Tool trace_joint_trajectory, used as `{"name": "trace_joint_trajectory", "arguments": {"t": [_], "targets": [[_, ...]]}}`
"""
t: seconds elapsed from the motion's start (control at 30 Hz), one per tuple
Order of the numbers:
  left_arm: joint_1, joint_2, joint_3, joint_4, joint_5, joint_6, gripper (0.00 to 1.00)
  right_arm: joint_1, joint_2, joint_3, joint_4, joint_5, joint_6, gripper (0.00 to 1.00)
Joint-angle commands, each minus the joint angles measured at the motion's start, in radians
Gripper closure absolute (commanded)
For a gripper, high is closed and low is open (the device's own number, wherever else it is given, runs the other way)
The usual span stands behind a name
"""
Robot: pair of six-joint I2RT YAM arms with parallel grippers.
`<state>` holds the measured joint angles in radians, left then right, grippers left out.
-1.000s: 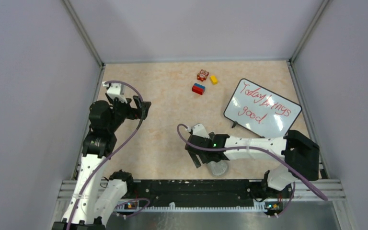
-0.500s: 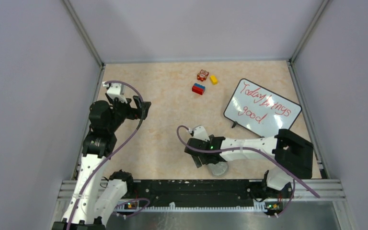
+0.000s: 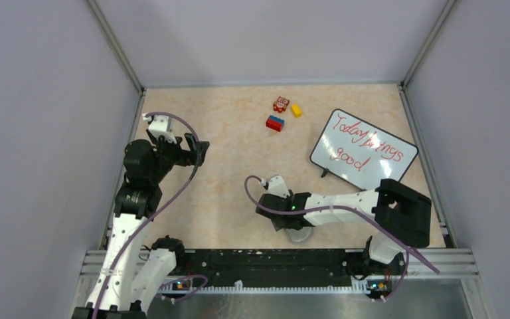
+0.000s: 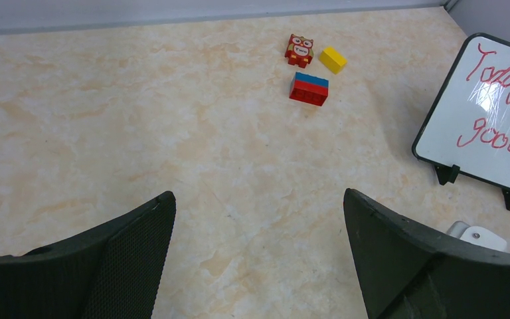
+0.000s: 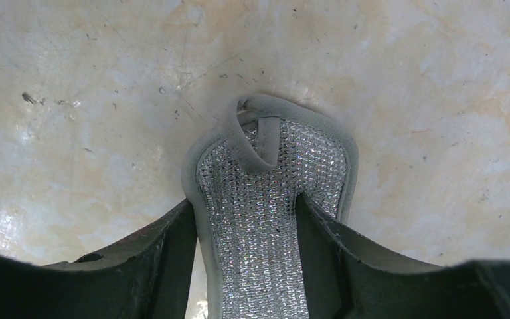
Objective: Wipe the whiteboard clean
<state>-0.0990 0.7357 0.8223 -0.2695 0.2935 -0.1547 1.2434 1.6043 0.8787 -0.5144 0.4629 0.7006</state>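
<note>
The whiteboard [image 3: 364,150] stands tilted at the right rear, with a black frame and red handwriting on its white face. It also shows in the left wrist view [image 4: 498,119]. A grey pad of cloth with a glittery silver face [image 5: 272,166] lies on the table near the front edge [image 3: 301,234]. My right gripper [image 3: 284,222] is down on it. In the right wrist view the right gripper [image 5: 244,206] has one finger at the left edge of the pad and the other over its face, and the pad is not yet pinched between them. My left gripper [image 3: 196,149] hangs open and empty at the left, and shows the same in its own view [image 4: 259,219].
A red and blue brick [image 3: 275,123], a yellow brick [image 3: 296,110] and a small owl block [image 3: 280,104] lie at the rear middle. Grey walls close in the table on three sides. The black rail of the arm bases [image 3: 272,259] runs along the near edge.
My right gripper has moved a little toward the near edge and down over the grey pad, covering more of it. The left arm has not moved.
</note>
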Motion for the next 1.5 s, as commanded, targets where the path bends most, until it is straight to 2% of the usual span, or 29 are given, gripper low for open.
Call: {"name": "trace_joint_trajectory", "arguments": {"t": [0.0,0.07,0.27,0.37,0.73,1.0,1.27,1.47], "targets": [[-0.002,0.0,-0.009,0.042,-0.004,0.012,0.01,0.007,0.048,-0.06,0.076,-0.025,0.018,0.53],[-0.002,0.003,-0.008,0.042,-0.004,0.012,0.01,0.007,0.043,-0.065,0.083,-0.025,0.017,0.64],[-0.002,0.01,-0.008,0.044,-0.002,0.011,0.01,0.007,-0.003,-0.07,0.084,-0.009,0.011,0.84],[-0.001,0.012,-0.009,0.044,-0.002,0.012,0.01,0.008,-0.026,-0.068,0.074,0.007,0.012,1.0],[0.002,0.034,-0.012,0.041,-0.005,0.015,0.01,0.007,-0.117,-0.051,0.044,0.066,0.002,1.0],[0.002,0.061,-0.013,0.034,0.003,0.018,0.01,0.008,-0.273,-0.041,-0.032,0.201,-0.01,1.0],[0.002,0.107,-0.02,0.074,0.121,0.032,0.01,0.005,-0.506,-0.1,-0.069,0.273,0.005,1.0],[0.002,0.136,-0.024,0.119,0.222,-0.004,0.01,-0.015,-0.605,-0.057,-0.151,0.315,-0.016,1.0]]}}
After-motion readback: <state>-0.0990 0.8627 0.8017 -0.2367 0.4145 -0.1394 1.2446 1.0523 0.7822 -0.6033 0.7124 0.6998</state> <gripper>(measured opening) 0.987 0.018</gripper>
